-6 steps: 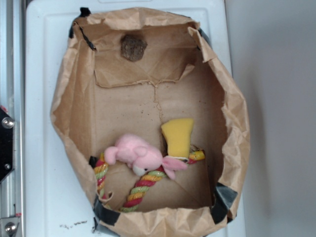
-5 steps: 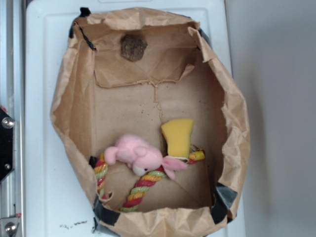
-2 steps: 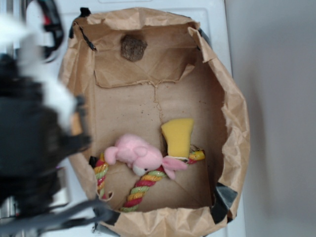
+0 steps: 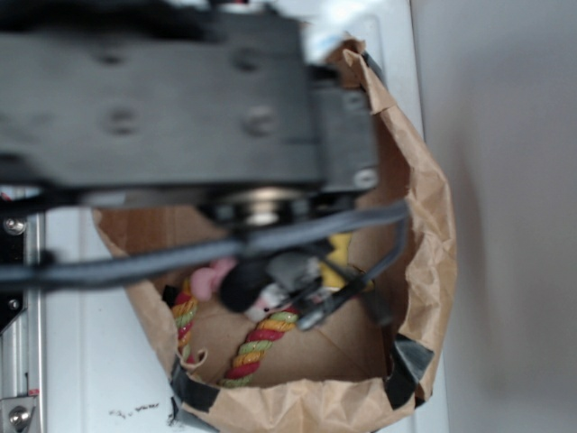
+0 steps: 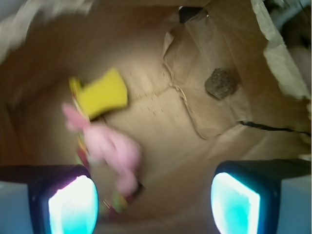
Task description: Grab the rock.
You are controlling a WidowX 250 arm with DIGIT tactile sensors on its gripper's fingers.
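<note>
In the wrist view the rock [image 5: 221, 83], a small dark brown rough lump, lies on the paper floor of the brown bag [image 5: 204, 29] at the upper right. My gripper [image 5: 153, 202] is open, its two glowing pads far apart at the bottom edge with nothing between them; it hangs well above the bag floor, and the rock is far up and to the right of it. In the exterior view the blurred black arm [image 4: 162, 99] covers the upper bag, so the rock is hidden there.
A pink plush toy [image 5: 112, 146], a yellow sponge-like wedge [image 5: 102, 92] and a striped rope [image 4: 257, 347] lie in the bag on the side away from the rock. Crumpled paper walls [image 4: 433, 225] ring the bag, which stands on a white surface [image 4: 90, 343].
The arm has swung in from the left and now spans the top of the exterior view, covering the rock and parts of the toys. Nothing in the bag has moved.
</note>
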